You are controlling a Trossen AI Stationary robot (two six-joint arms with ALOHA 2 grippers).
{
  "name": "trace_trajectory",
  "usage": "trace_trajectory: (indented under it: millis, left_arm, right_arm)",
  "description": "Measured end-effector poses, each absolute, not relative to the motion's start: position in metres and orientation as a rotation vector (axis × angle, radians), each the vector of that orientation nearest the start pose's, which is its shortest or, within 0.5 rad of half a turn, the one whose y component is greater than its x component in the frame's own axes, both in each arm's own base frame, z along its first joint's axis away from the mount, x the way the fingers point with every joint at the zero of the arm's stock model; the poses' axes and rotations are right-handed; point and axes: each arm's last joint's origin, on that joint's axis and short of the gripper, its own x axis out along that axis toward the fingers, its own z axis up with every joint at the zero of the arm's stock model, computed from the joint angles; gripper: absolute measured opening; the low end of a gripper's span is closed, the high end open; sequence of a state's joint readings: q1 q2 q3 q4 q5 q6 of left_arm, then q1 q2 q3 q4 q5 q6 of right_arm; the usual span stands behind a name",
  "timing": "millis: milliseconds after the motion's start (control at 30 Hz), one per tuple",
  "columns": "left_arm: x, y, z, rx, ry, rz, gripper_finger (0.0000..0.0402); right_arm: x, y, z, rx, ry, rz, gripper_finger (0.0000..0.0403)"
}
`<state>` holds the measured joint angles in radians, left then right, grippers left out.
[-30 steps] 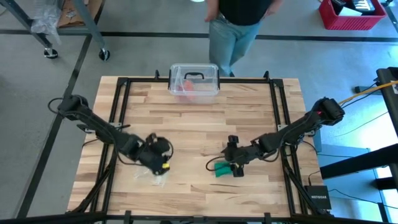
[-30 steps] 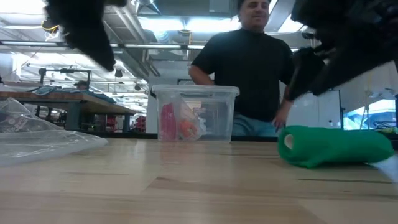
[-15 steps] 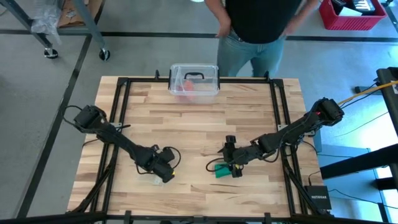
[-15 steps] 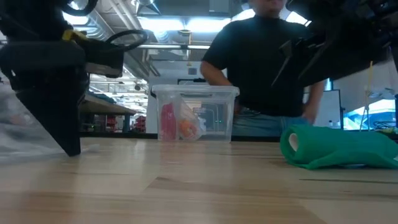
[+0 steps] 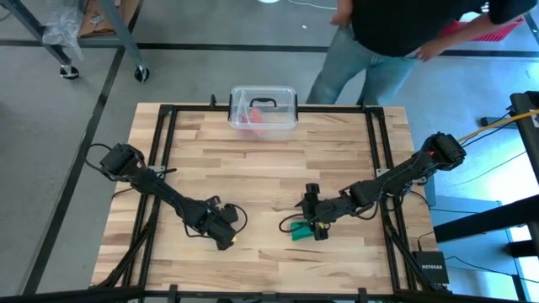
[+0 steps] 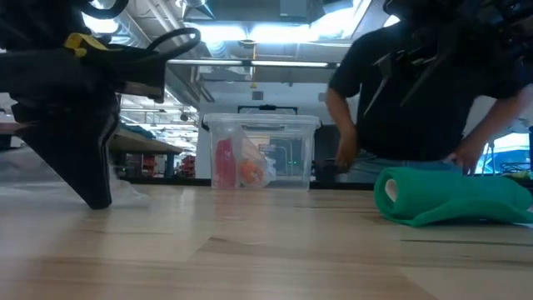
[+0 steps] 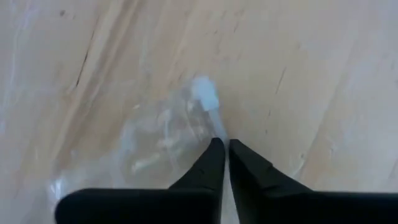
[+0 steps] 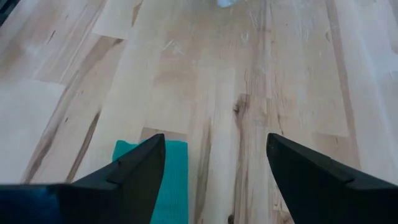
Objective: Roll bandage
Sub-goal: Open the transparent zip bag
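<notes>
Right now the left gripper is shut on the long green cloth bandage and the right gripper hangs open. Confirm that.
Wrong in one respect. The left gripper is shut on the thin clear plastic wrapper, as the left wrist view shows. The green cloth bandage lies under the open right gripper.

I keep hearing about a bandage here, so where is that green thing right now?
In the high view the green bandage lies on the wooden table, right of centre near the front edge, directly under the right end effector, far from the clear box.

Green bandage (image 5: 300,231): soft cloth, partly rolled, lying flat on the wooden surface (image 5: 269,160) at about five o'clock from centre; roll's open end (image 6: 386,191) visible in low view.
</notes>
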<state>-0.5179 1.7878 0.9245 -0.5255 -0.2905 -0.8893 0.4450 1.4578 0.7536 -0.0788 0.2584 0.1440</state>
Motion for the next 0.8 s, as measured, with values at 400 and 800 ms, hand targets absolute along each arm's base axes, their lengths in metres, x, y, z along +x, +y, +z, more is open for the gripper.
trace_trajectory:
  millis: [400, 800]
  left_arm:
    - [0.288, -0.155, 0.177, 0.029, 1.269, 0.276, 0.0000]
    - [0.290, -0.171, 0.227, -0.021, 1.239, 0.372, 0.0009]
  right_arm:
    - [0.252, 0.113, 0.199, -0.137, 0.718, 0.140, 0.0280]
    - [0.239, 0.120, 0.208, -0.141, 0.723, 0.158, 0.0280]
